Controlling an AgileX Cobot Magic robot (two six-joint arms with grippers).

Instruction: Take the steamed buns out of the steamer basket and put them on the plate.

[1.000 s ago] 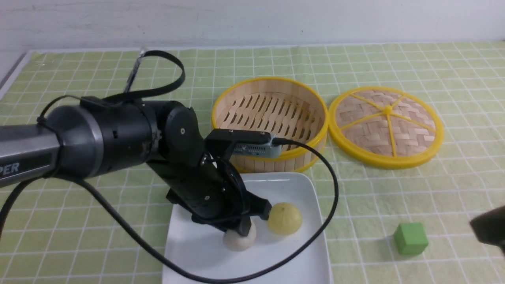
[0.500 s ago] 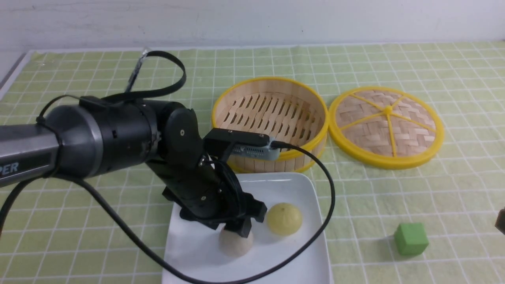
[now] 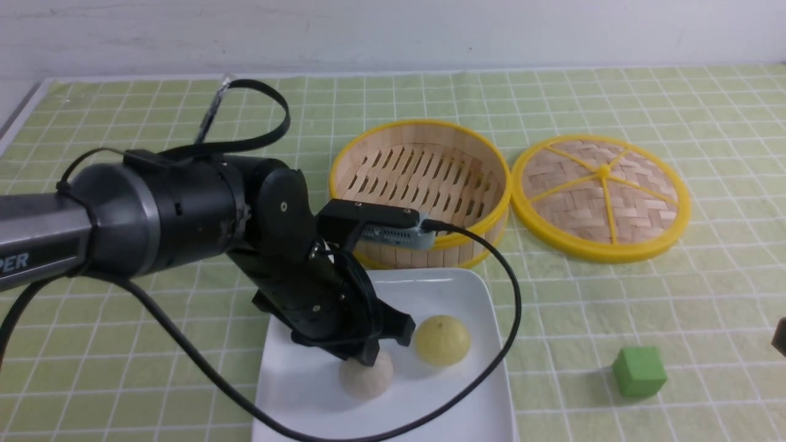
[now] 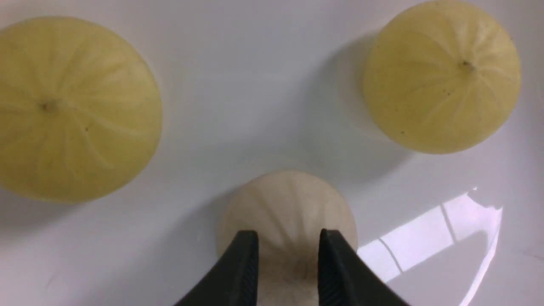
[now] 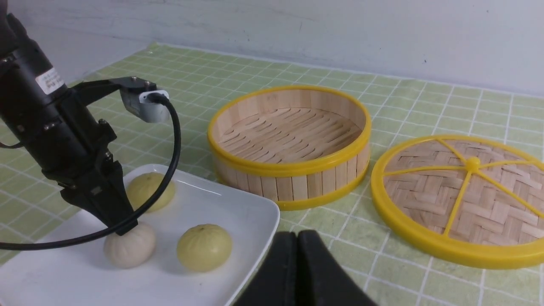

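Three steamed buns lie on the white plate (image 3: 307, 393), none in the steamer basket (image 3: 424, 178). The off-white bun (image 3: 366, 377) sits just under my left gripper (image 3: 385, 345), whose jaws pinch its dimpled top. In the left wrist view the gripper (image 4: 288, 233) holds that bun (image 4: 289, 204), with a yellow bun (image 4: 442, 76) on one side and another yellow bun (image 4: 63, 110) on the other. My right gripper (image 5: 297, 238) is shut and empty, raised off to the right; only its edge (image 3: 780, 336) shows in front.
The woven lid (image 3: 602, 196) lies flat to the right of the basket. A green cube (image 3: 638, 371) sits on the checked cloth at the front right. The left arm's cable (image 3: 516, 307) loops over the plate's right edge.
My left gripper let go of the off-white bun, and its jaws opened wide and then closed on it again. The bun settled a little to the left. The right gripper drew back towards the right edge.
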